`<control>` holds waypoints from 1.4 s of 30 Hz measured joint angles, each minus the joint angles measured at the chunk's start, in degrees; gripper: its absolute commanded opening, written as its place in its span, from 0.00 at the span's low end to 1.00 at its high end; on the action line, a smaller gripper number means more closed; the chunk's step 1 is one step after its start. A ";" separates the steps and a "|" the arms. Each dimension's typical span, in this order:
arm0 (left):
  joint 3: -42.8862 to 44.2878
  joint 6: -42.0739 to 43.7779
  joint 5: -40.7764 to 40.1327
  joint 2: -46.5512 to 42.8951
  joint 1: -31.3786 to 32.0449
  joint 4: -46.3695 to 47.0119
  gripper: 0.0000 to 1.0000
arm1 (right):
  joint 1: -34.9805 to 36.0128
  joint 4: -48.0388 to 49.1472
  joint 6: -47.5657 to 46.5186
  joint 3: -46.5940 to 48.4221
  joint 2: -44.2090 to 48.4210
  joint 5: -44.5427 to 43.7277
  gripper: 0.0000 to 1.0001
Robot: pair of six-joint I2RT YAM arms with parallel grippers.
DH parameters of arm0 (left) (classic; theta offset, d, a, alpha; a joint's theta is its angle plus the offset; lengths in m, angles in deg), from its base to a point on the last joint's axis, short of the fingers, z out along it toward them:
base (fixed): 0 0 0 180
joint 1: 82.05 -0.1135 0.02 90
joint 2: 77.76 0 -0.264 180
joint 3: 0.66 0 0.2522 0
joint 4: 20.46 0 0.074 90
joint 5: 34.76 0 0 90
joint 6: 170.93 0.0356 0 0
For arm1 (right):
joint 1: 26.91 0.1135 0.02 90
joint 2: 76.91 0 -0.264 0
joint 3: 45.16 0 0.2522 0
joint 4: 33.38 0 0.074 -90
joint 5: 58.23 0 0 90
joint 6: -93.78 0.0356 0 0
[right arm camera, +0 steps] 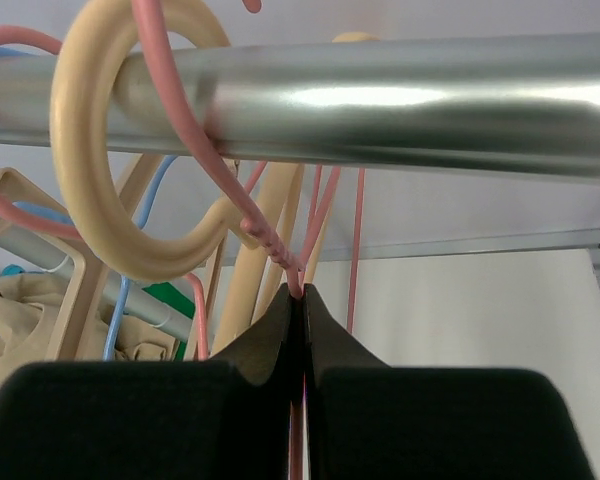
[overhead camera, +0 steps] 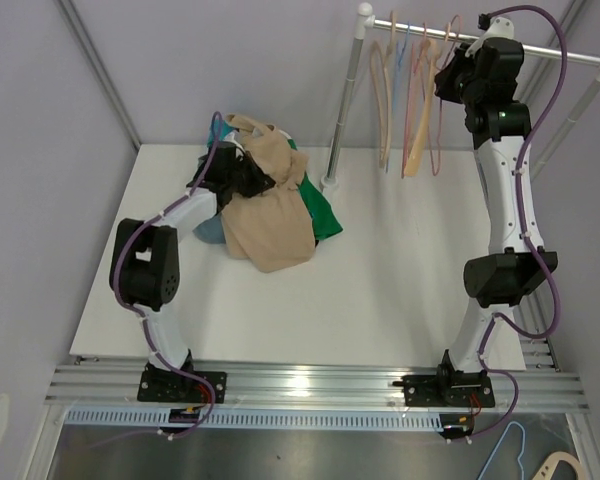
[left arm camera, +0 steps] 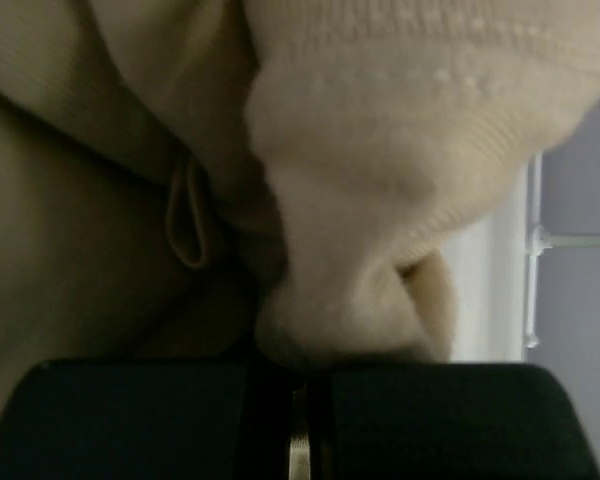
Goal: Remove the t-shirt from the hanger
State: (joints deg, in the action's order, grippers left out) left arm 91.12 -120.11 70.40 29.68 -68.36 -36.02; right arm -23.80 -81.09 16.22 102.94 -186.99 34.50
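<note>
A beige t-shirt (overhead camera: 270,225) lies bunched on a clothes pile at the table's back left. My left gripper (overhead camera: 252,180) sits on top of it; in the left wrist view the jaws (left arm camera: 298,385) are closed, with a fold of the beige t-shirt (left arm camera: 410,150) bunched right at their tips. My right gripper (overhead camera: 448,75) is raised at the rack rail. In the right wrist view it (right arm camera: 300,292) is shut on the wire of a pink hanger (right arm camera: 250,225) whose hook hangs over the metal rail (right arm camera: 400,100). No shirt hangs on that hanger (overhead camera: 437,120).
Several empty hangers, beige (overhead camera: 416,110), blue (overhead camera: 396,70) and pink, hang on the rail (overhead camera: 565,55). The rack's white post (overhead camera: 342,110) stands at the back centre. A green garment (overhead camera: 322,212) and a blue one (overhead camera: 208,230) lie under the beige shirt. More hangers lie below the table's near edge (overhead camera: 540,460).
</note>
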 measured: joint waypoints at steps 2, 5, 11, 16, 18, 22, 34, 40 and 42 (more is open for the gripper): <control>1.11 -2.49 2.21 1.46 -1.36 -0.46 0.01 | 0.17 -0.22 -0.02 0.00 -0.09 0.20 0.00; 9.01 -4.13 5.18 7.48 -4.11 -4.83 0.01 | 0.20 -0.02 -0.09 -0.28 0.07 0.28 0.00; 15.08 -3.82 4.66 11.43 -5.40 -11.28 0.05 | 0.20 0.35 -0.50 -3.23 0.70 0.39 0.00; 19.17 -1.33 2.97 11.43 -5.25 -16.24 0.49 | 0.20 0.48 -0.50 -3.23 0.81 0.59 0.00; 21.64 -0.07 2.23 11.41 -5.25 -18.38 0.82 | 0.20 0.48 -0.50 -3.21 0.81 0.59 0.00; 27.85 1.97 -0.74 11.23 -5.35 -22.75 0.99 | 0.20 -0.04 -0.50 -2.97 0.81 -0.42 0.00; 26.56 4.83 -6.12 1.77 -6.36 -25.77 1.00 | -0.35 -0.55 -0.63 -8.31 6.54 -4.85 0.51; 26.14 7.06 -9.18 -2.38 -6.16 -28.15 1.00 | -0.90 -1.53 -1.68 -5.60 7.19 -5.16 0.77; 27.06 7.78 -10.08 -3.93 -6.14 -30.49 0.99 | -1.03 -2.93 -2.19 -2.16 7.02 -5.77 0.88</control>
State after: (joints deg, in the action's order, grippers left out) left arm 118.18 -112.33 60.32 25.74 -74.50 -66.51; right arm -24.82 -84.02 14.04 100.78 -179.98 28.73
